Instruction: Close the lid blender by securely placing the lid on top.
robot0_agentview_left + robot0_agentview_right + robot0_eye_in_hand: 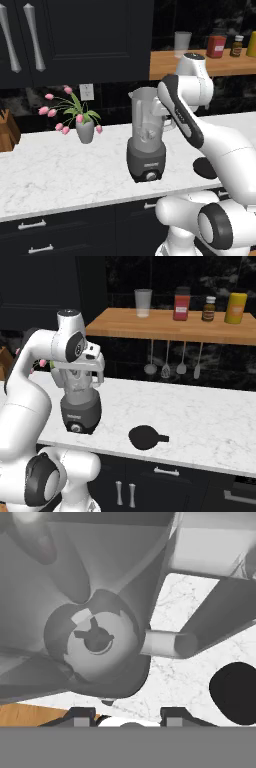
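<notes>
hand (127, 714): above the blender's open mouth, looking down into the jar; two dark finger tips at the bottom of the hand view sit well apart with nothing between them; fingers partly open, holding nothing
hand in base views: hidden behind the arm's wrist, right at the jar top in the right base view; contact with the jar rim cannot be told
blender (146, 137): upright on the white marble tabletop (60, 170), dark grey base with round front knob, clear grey jar, handle on its right side in the left base view; jar mouth uncovered
blender inside: blade hub seen at the jar bottom in the hand view
lid (145, 437): black round disc with a small tab, flat on the tabletop, to the right of the blender and apart from it, near the front edge
lid, other views: dark disc at the right edge of the hand view, partly behind the arm in the left base view
vase of pink tulips (84, 127): on tabletop, left of the blender
shelf (170, 326): wooden, carries a frosted cup (143, 302) and jars
</notes>
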Controlling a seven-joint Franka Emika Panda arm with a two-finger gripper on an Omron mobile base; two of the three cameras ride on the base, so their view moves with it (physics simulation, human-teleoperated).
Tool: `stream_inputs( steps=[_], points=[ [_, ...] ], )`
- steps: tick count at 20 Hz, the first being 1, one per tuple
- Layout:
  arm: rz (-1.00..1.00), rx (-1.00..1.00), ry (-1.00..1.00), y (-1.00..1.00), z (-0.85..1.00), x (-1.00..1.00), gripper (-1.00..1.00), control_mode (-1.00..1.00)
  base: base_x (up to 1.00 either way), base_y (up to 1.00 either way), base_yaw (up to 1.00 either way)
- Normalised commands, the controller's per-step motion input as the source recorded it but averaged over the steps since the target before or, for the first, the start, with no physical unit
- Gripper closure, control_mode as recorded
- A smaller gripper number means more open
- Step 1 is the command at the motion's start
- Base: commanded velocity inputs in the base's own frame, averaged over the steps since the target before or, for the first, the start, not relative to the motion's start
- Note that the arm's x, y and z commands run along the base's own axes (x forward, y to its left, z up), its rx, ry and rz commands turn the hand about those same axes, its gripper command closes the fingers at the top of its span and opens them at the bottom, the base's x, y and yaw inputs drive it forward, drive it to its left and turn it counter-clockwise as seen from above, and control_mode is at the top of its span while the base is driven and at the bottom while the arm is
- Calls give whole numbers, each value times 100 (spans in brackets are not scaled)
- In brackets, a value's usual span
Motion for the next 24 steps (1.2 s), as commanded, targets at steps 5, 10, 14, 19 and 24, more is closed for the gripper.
stream_inputs(
  steps=[5,10,14,19,24],
  points=[
    [-7,0,-3,-1,-1,-15,-100,-100,0,0,0],
    [-19,0,0,-15,-3,-21,-100,-100,0,0,0],
    [-32,3,-2,-51,-11,-8,-100,-100,0,0,0],
    [-32,9,-4,-60,-17,-9,-100,-100,0,0,0],
    [-32,8,0,-71,-31,0,-100,-100,0,0,0]
  ],
)
